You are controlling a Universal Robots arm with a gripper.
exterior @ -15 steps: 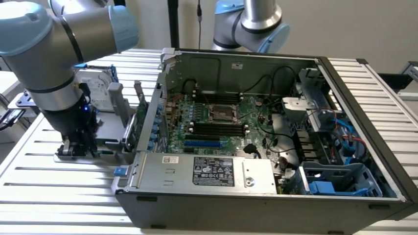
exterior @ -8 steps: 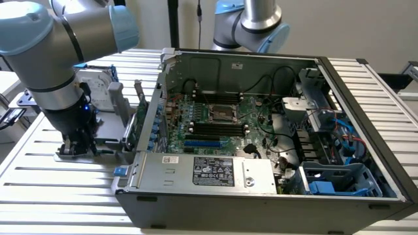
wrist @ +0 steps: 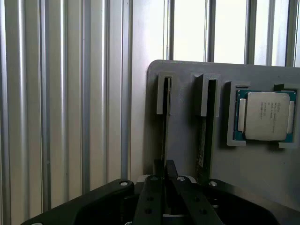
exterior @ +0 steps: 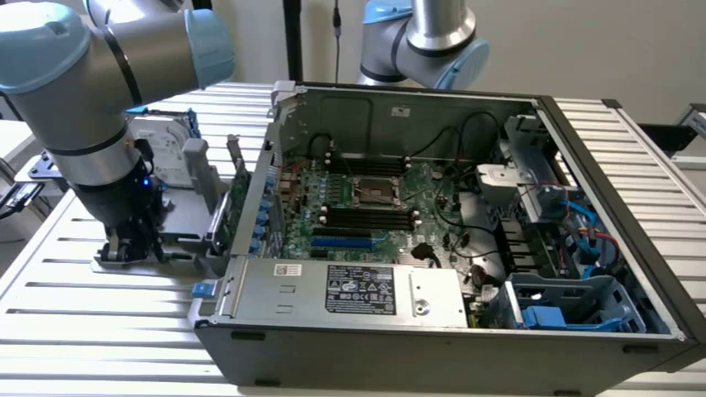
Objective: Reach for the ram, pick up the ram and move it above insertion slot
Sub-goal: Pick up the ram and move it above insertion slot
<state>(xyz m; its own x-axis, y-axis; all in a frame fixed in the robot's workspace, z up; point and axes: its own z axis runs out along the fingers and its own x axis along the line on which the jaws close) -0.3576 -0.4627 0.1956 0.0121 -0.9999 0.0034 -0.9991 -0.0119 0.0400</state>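
Note:
The ram [wrist: 164,122] stands on edge in the first groove of a grey holder [wrist: 183,117], showing as a thin dark line. My gripper [wrist: 164,169] is down on the near end of it, its black fingers [wrist: 151,197] pressed together on either side of the stick, so it is shut on the ram. In the exterior view my gripper [exterior: 131,244] is low over that holder [exterior: 182,244], at the exterior view's left of the open computer case [exterior: 441,331]. The black memory slots [exterior: 364,217] lie on the green motherboard inside the case.
A second thin stick [wrist: 202,140] stands in the neighbouring groove, and a silver processor [wrist: 265,115] lies in a recess beside it. A silver hard drive [exterior: 165,149] stands behind my arm. Another arm [exterior: 431,41] hangs behind the case. The table is slatted metal [wrist: 56,93].

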